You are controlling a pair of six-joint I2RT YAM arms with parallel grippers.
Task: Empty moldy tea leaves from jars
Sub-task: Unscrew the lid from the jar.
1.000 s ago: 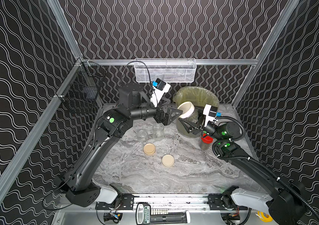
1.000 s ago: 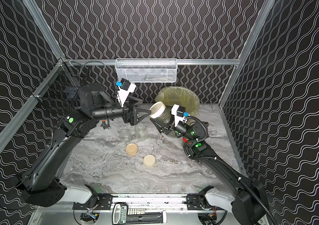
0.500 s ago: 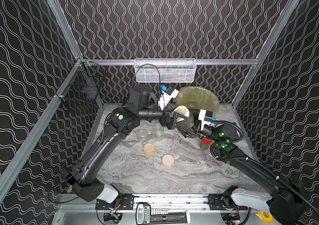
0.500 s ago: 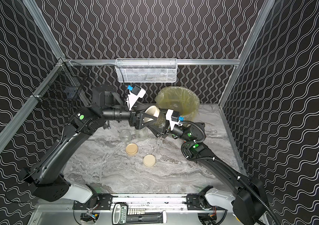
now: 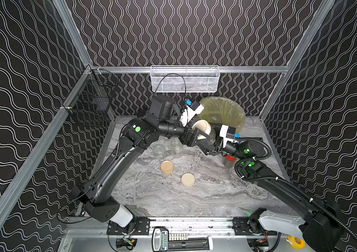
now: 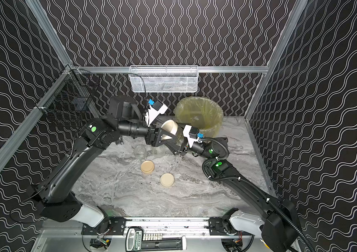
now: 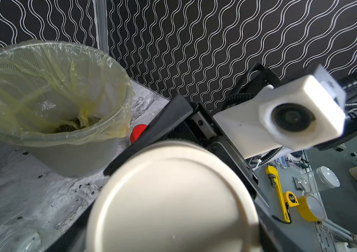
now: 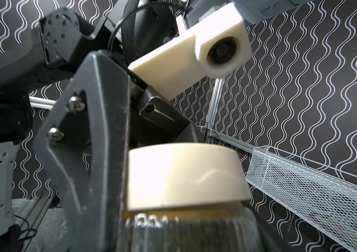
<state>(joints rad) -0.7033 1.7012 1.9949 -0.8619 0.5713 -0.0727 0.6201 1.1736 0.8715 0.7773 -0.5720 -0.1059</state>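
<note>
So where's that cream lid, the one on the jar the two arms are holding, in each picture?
In a top view: the cream lid is mid-scene, beside the yellow-bagged bin.
In a top view: same spot, bin beside it.
Left wrist: fills the foreground, face-on; bin behind.
Right wrist: close up, side-on, atop the jar; no bin.
Shared landmark: the bin.
</note>
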